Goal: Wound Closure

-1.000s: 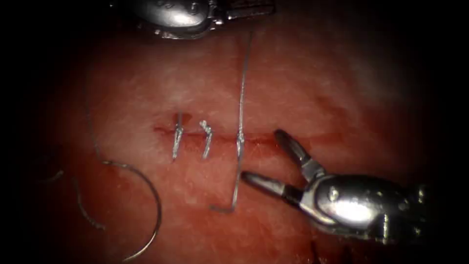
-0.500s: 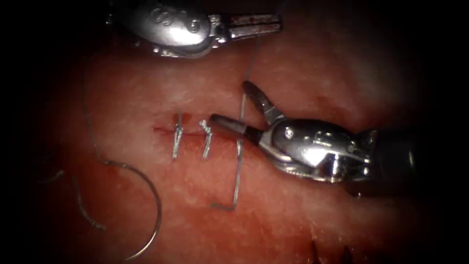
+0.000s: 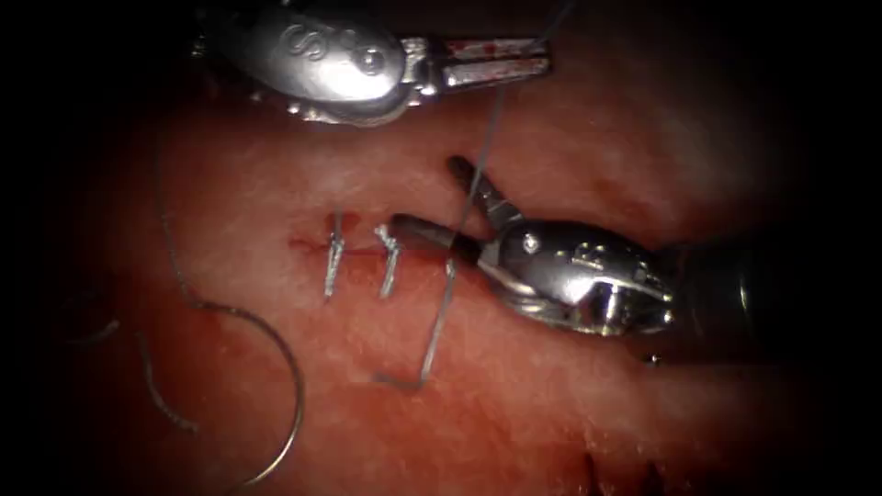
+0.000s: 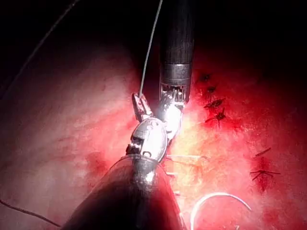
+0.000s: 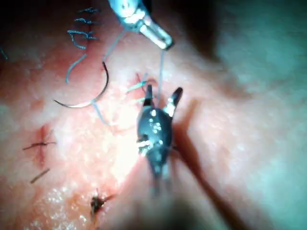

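The needle [image 3: 276,386] is lying loose on the tissue [image 3: 570,129], left of the cut [image 3: 308,244]. The left tool [image 3: 542,57] is clamping the thread [image 3: 484,152] with closed jaws. The right tool [image 3: 441,197] is spreading its empty jaws around that thread.

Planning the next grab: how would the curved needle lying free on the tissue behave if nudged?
The needle keeps a clean arc, so it is probably stiff. Lying flat on wet tissue left of the cut, it may slide or pivot. Its trailing thread looks limp.
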`<state>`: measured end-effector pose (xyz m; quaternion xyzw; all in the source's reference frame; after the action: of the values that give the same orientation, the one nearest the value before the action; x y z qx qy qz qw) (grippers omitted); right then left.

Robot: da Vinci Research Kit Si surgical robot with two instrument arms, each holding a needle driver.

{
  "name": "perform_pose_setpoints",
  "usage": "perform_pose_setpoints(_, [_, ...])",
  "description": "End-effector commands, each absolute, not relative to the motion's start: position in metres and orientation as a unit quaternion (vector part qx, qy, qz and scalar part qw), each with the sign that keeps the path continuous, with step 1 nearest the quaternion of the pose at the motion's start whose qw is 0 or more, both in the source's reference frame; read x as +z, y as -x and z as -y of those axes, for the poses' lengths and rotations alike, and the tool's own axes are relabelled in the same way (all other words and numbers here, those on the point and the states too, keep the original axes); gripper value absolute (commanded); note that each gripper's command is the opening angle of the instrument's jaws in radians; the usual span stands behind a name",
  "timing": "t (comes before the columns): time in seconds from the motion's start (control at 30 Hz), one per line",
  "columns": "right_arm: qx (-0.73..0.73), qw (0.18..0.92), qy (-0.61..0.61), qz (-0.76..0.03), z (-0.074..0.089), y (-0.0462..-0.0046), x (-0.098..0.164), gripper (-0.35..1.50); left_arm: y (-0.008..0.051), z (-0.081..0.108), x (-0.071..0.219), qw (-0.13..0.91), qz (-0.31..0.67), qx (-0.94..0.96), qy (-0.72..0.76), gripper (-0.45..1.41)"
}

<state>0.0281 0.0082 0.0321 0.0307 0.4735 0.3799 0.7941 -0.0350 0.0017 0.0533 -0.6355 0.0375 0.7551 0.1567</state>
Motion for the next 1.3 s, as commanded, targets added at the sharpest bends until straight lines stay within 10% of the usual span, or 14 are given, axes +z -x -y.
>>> perform_pose_setpoints(0.03, [0.38, 0.794, -0.033, -0.474, -0.0073, -0.0291, 0.0326, 1.15, 0.0356, -0.0007, 0.0538, 0.157, -0.035, 0.756, 0.635, -0.45])
perform_pose_setpoints(0.53, [0.379, 0.794, -0.034, -0.475, -0.0077, -0.0301, 0.0331, 0.93, 0.0361, -0.0003, 0.0542, 0.151, -0.031, 0.758, 0.633, -0.45])
perform_pose_setpoints(0.6, [0.378, 0.793, -0.035, -0.476, -0.0076, -0.0301, 0.0331, 0.61, 0.0361, -0.0003, 0.0542, 0.151, -0.031, 0.758, 0.634, -0.45])
perform_pose_setpoints(0.67, [0.367, 0.791, -0.049, -0.486, -0.0075, -0.0301, 0.0331, -0.22, 0.0362, -0.0003, 0.0542, 0.15, -0.031, 0.758, 0.634, -0.45])
perform_pose_setpoints(0.7, [0.359, 0.79, -0.058, -0.493, -0.0075, -0.0301, 0.0331, -0.35, 0.0362, -0.0003, 0.0542, 0.15, -0.031, 0.758, 0.634, -0.45])
perform_pose_setpoints(1.17, [0.368, 0.764, -0.013, -0.53, -0.009, -0.0275, 0.0301, -0.35, 0.036, -0.0003, 0.0541, 0.149, -0.029, 0.757, 0.635, -0.45])
perform_pose_setpoints(1.3, [0.369, 0.768, 0.007, -0.524, -0.0096, -0.0276, 0.0288, 1.38, 0.0359, -0.0003, 0.054, 0.149, -0.028, 0.757, 0.636, -0.45])
